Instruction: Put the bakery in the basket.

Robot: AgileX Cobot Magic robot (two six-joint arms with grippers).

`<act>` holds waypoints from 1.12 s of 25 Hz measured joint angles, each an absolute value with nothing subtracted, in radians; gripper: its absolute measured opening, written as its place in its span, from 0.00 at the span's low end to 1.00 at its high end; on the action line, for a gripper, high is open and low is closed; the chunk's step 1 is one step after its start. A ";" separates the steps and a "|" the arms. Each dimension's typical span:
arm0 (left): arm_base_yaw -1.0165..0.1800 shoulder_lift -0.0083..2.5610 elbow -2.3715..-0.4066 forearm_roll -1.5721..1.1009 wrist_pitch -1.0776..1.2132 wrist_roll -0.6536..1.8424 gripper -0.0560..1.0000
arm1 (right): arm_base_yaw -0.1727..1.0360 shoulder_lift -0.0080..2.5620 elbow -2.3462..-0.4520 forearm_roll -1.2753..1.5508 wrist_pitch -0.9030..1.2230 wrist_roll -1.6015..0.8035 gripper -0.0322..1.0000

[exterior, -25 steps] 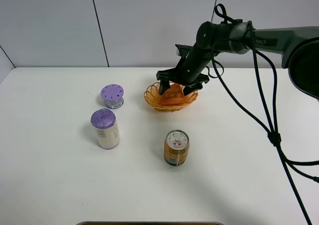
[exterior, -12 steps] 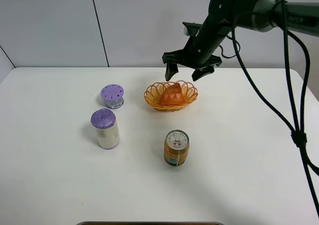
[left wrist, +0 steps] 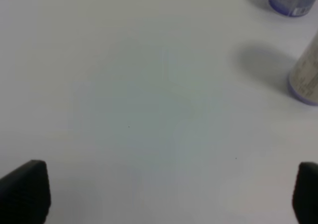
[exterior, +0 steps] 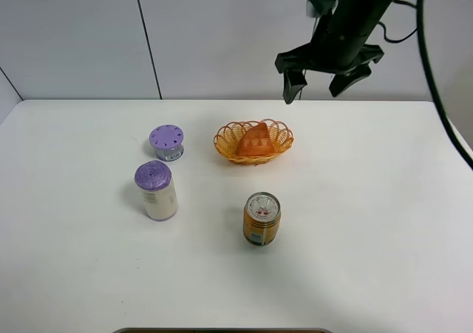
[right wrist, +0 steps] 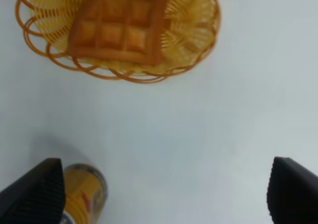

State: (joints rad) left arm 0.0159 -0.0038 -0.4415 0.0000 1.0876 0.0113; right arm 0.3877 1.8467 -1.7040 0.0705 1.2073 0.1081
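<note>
The orange-brown waffle wedge, the bakery, lies inside the wicker basket at the table's back middle. It also shows in the right wrist view, resting in the basket. My right gripper is open and empty, raised high above and behind the basket to its right. In the right wrist view its fingertips stand wide apart. My left gripper is open over bare table and does not show in the exterior high view.
An orange-labelled drink can stands in front of the basket and shows in the right wrist view. A purple-lidded white bottle and a small purple-lidded jar stand to the left.
My right gripper has let go of the bakery in the basket and risen up and to the right, away from it. The bakery stays in the basket.
</note>
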 joint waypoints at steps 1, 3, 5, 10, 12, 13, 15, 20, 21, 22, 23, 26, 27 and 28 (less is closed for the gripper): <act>0.016 -0.004 -0.441 0.000 1.088 0.011 0.99 | 0.388 1.827 -1.704 0.051 1.208 0.114 0.81; 0.016 -0.004 -0.441 0.000 1.088 0.011 0.99 | 0.388 1.779 -1.704 0.000 1.212 0.138 0.81; 0.016 -0.004 -0.441 0.000 1.088 0.011 0.99 | 0.388 1.727 -1.698 -0.053 1.212 0.157 0.81; 0.016 -0.004 -0.441 0.000 1.088 0.011 0.99 | 0.388 1.550 -1.621 -0.109 1.213 0.185 0.81; 0.016 -0.004 -0.441 0.000 1.088 0.011 0.99 | 0.388 1.471 -1.570 -0.119 1.214 0.185 0.81; 0.016 -0.004 -0.441 0.000 1.088 0.011 0.99 | 0.388 1.433 -1.545 -0.125 1.214 0.185 0.81; 0.016 -0.004 -0.441 0.000 1.088 0.011 0.99 | 0.388 1.339 -1.479 -0.127 1.215 0.186 0.81; 0.016 -0.004 -0.441 0.000 1.088 0.011 0.99 | 0.388 1.114 -1.323 -0.127 1.217 0.203 0.81; 0.016 -0.004 -0.441 0.000 1.088 0.011 0.99 | 0.388 1.068 -1.296 -0.127 1.219 0.205 0.81; 0.016 -0.004 -0.441 0.000 1.088 0.011 0.99 | 0.388 1.028 -1.276 -0.127 1.219 0.209 0.81; 0.016 -0.004 -0.441 0.000 1.088 0.011 0.99 | 0.388 0.980 -1.253 -0.127 1.219 0.212 0.81; 0.016 -0.004 -0.441 0.000 1.088 0.011 0.99 | 0.385 0.850 -1.190 -0.137 1.220 0.218 0.81; 0.016 -0.004 -0.441 0.000 1.088 0.011 0.99 | 0.374 0.807 -1.168 -0.137 1.220 0.219 0.81; 0.016 -0.004 -0.441 0.000 1.088 0.011 0.99 | 0.358 0.766 -1.150 -0.138 1.220 0.219 0.81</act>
State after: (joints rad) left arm 0.0159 -0.0038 -0.4415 0.0000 1.0876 0.0113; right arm 0.3575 0.7661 -1.1500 -0.1378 1.2197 0.2186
